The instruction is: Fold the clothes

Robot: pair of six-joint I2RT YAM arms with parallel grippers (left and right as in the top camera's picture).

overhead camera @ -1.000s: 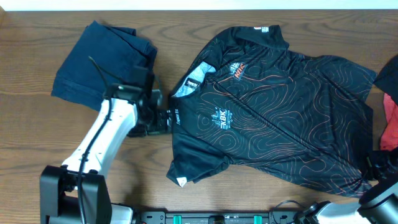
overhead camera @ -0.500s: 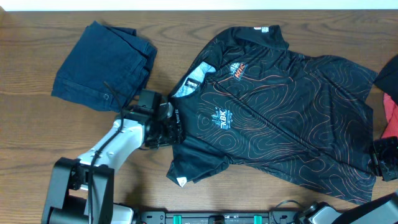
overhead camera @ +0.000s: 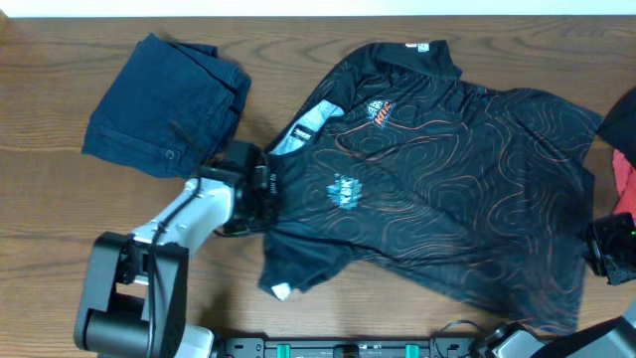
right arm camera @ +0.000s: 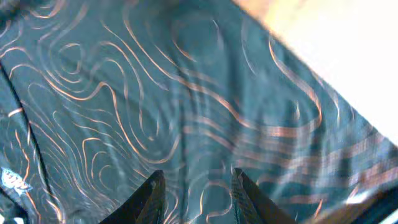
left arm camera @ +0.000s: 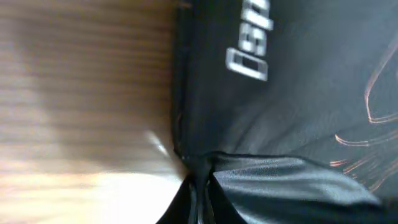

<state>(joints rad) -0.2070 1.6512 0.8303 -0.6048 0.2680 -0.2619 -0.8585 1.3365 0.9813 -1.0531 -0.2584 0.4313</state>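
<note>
Left jaws: a second ago spread wide, now pressed together and pinching a bunched fold at the side edge of the jersey, just below the collar. The cloth gathers into sharp creases where it enters the grip. Right jaws: nearly closed a second ago, now parted and standing over flat cloth at the jersey's opposite edge, nothing between them that I can confirm. The jersey lies spread face up on the counter. Its near sleeve has slid slightly toward my left arm and the chest logo is blurred, so the fabric is moving under the pull. Judgement: one corner is secured and the fold can begin once the right side is gripped. Material is thin, slick, slightly glossy black knit with fine orange contour lines; it drapes and wrinkles readily. Farther off sit a heavier matte navy denim garment, loosely folded, and a red garment at the right edge.
</note>
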